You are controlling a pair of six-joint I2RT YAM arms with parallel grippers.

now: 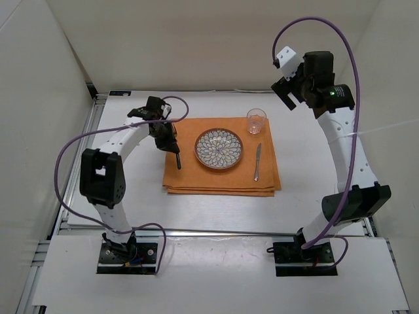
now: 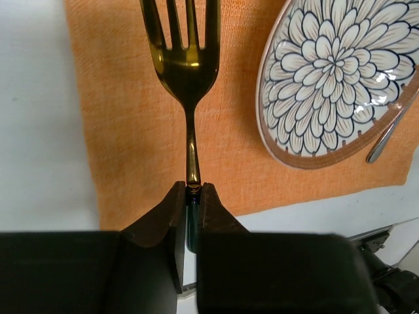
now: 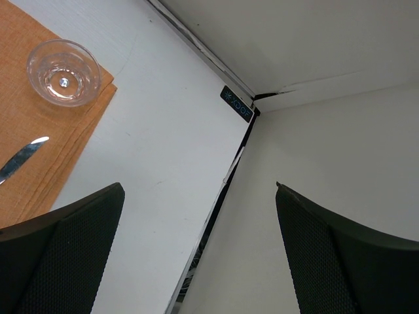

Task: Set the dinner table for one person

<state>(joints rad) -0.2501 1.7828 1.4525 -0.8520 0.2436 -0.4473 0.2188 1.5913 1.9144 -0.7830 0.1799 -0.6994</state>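
Above the dinner table (image 1: 216, 209), left tool (image 2: 191, 191) pinches fork (image 2: 186, 65); right tool (image 3: 198, 188) gapes wide.

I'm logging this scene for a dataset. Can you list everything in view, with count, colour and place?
placemat: 1, orange, middle of the table
plate: 1, white with a dark flower pattern and brown rim, centre of the placemat
glass: 1, clear, far right corner of the placemat
knife: 1, silver, on the placemat right of the plate
fork: 1, gold, held by its handle over the placemat, left of the plate
table: 1, white, walled in white
left gripper: 1, black, shut on the fork handle
right gripper: 1, black, open, raised near the table's far right corner
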